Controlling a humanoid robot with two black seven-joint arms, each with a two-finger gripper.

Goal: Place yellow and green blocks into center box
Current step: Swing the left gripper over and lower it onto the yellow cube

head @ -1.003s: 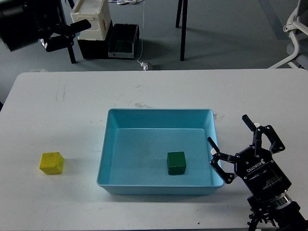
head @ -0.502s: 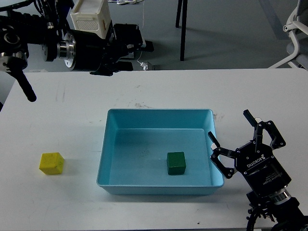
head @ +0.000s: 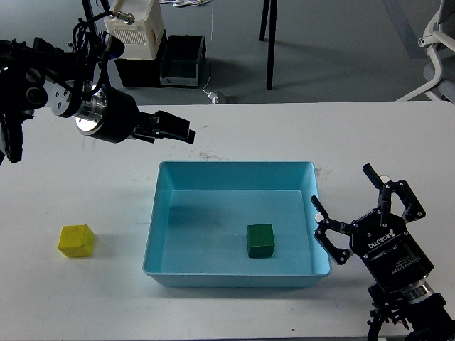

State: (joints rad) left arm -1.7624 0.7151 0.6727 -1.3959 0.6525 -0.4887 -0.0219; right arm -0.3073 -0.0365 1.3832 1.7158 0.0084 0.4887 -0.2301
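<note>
The green block (head: 261,240) lies inside the light blue box (head: 234,170) in the middle of the white table. The yellow block (head: 76,240) sits on the table left of the box, on its own. My left gripper (head: 176,128) reaches in from the upper left and hangs above the table beyond the box's far left corner; it is open and empty, seen side-on. My right gripper (head: 348,213) is open and empty just right of the box's near right corner.
The white table (head: 370,135) ends at its far edge near the top. Beyond it on the floor stand a white and black crate stack (head: 153,42), chair legs (head: 270,42) and a white office chair (head: 437,42).
My left arm has swung in from the upper left, down and to the right, over the table toward the box's far side. My right gripper has drifted slightly right. The blocks have not moved.
</note>
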